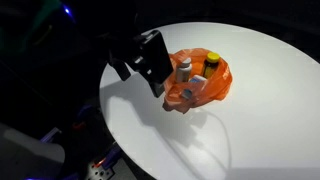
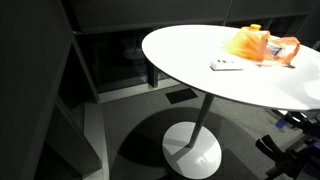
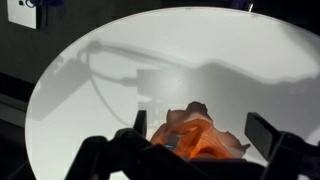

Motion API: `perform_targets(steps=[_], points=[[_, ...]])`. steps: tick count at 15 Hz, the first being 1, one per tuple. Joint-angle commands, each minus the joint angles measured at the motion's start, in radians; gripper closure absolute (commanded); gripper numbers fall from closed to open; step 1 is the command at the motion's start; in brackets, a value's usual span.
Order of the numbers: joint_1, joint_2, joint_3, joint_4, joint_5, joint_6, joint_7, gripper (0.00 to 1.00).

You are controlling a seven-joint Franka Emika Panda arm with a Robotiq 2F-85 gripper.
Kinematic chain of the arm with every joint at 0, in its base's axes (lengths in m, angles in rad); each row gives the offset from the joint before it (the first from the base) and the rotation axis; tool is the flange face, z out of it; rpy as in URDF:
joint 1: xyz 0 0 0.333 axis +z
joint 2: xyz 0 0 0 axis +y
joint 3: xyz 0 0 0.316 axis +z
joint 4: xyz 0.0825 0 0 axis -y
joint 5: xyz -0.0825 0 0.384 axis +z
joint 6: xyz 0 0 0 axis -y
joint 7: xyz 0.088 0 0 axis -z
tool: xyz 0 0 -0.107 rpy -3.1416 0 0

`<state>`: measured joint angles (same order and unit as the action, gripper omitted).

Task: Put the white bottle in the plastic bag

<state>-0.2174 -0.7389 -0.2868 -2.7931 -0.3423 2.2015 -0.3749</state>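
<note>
- Gripper [image 3: 200, 130] hovered just above the plastic bag [image 1: 205, 88], its jaws spread wide and holding nothing.
- White bottle [image 1: 185, 68] sat inside the bag, so the placing looked done; only pulling clear seemed left.
- Its long axis appeared roughly upright, cap upward, beside a yellow-capped bottle [image 1: 212, 60] in the bag.

A round white table [image 1: 250, 130] spreads under the gripper [image 1: 158, 86]. Far below it, the pedestal [image 2: 203, 115] meets a round base [image 2: 192, 150]. A small flat pale item [image 2: 225, 65] lies on the tabletop.
</note>
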Motion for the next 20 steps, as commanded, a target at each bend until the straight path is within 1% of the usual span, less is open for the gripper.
perform_targets(steps=[1, 5, 10, 12, 16, 18, 20], points=[[-0.005, 0.0, 0.006, 0.001, 0.005, -0.002, -0.003, 0.0], [-0.005, 0.0, 0.006, 0.001, 0.005, -0.002, -0.003, 0.0], [0.04, 0.013, 0.035, 0.037, 0.023, -0.015, -0.006, 0.0], [0.072, 0.028, 0.05, 0.058, 0.037, -0.022, -0.009, 0.0], [0.159, 0.089, 0.067, 0.122, 0.087, -0.035, -0.039, 0.0], [0.217, 0.135, 0.06, 0.164, 0.115, -0.04, -0.1, 0.0], [0.267, 0.192, 0.052, 0.211, 0.133, -0.045, -0.188, 0.0]])
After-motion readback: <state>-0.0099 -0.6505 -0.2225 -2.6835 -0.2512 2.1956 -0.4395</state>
